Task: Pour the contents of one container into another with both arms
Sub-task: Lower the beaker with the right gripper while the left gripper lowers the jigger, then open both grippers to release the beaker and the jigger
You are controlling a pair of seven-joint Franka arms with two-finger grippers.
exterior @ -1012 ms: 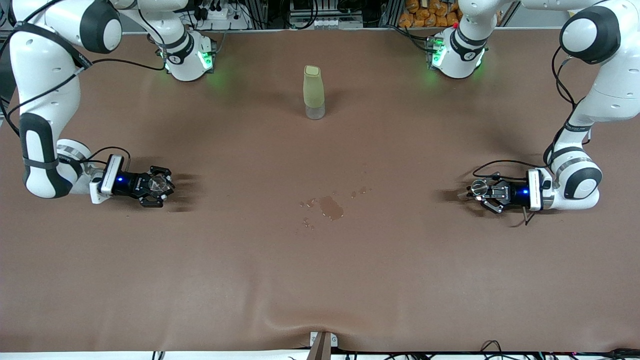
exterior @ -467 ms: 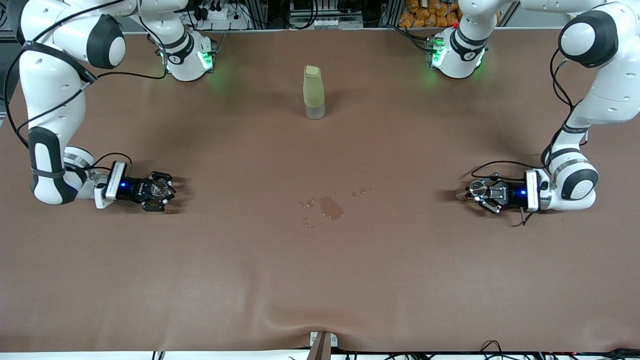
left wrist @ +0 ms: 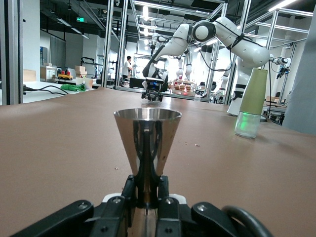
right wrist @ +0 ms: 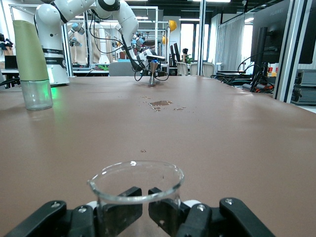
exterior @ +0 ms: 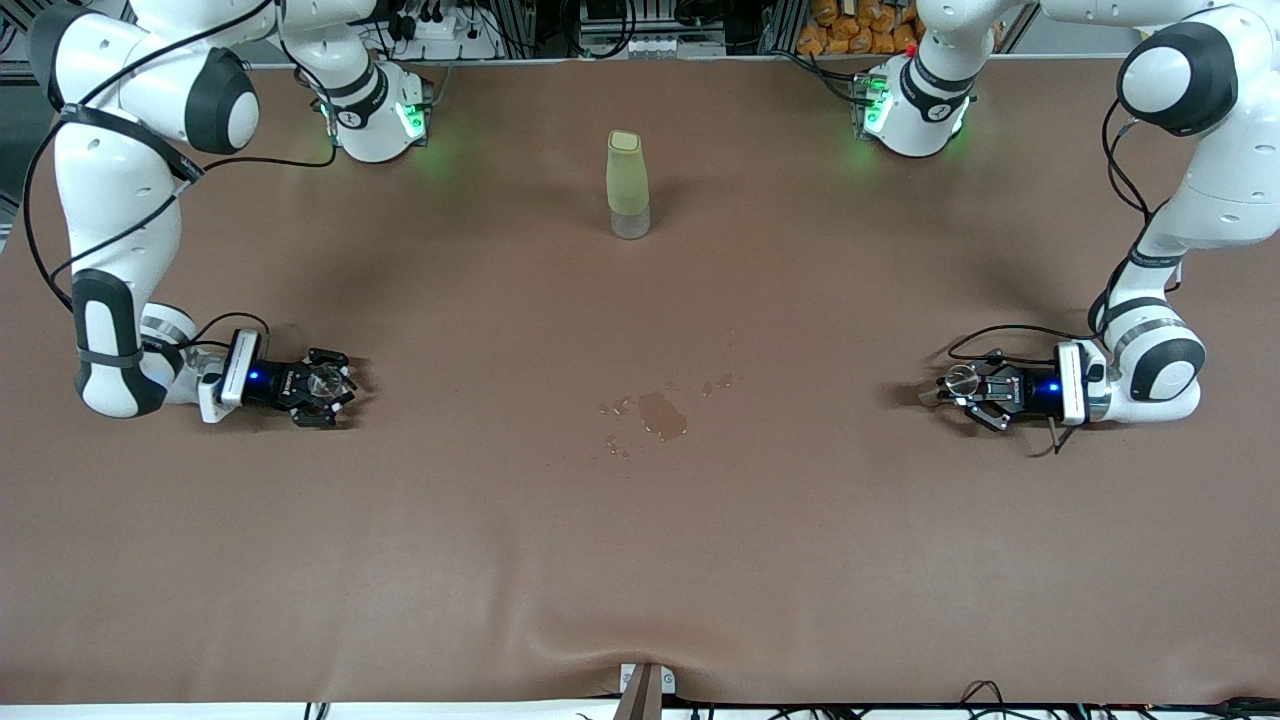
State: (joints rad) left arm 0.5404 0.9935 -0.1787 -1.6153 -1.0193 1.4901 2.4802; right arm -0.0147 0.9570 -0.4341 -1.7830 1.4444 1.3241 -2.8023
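The left gripper (exterior: 962,385) sat low at the left arm's end of the worktop (exterior: 640,560), its fingers (left wrist: 148,190) clenched on the stem of a steel cup (exterior: 960,377). In the left wrist view the cup (left wrist: 147,143) stood upright, a cone widening to an open rim, with the fingers pinching its narrow lower part. Whether its base touched the worktop could not be told.

The right gripper (exterior: 330,385) sat low at the right arm's end, fingers (right wrist: 123,212) grasping a clear glass beaker (exterior: 322,376) by its lower wall. In the right wrist view the beaker (right wrist: 136,190) stood upright with its round rim open just above the fingers; whether it held anything could not be told.

The two grippers were well apart, each pointing toward the other across the middle of the worktop. Between them, about midway, lay a small puddle (exterior: 662,413) with a few drops scattered beside it. It showed in the right wrist view as a wet patch (right wrist: 160,104) well out from the beaker.

Farther from the front camera than the puddle, between the two arm bases, stood a bottle (exterior: 628,186), upright, with a pale green body and a clear bottom section. It was well apart from both grippers and appeared in both wrist views (left wrist: 252,101) (right wrist: 30,64).
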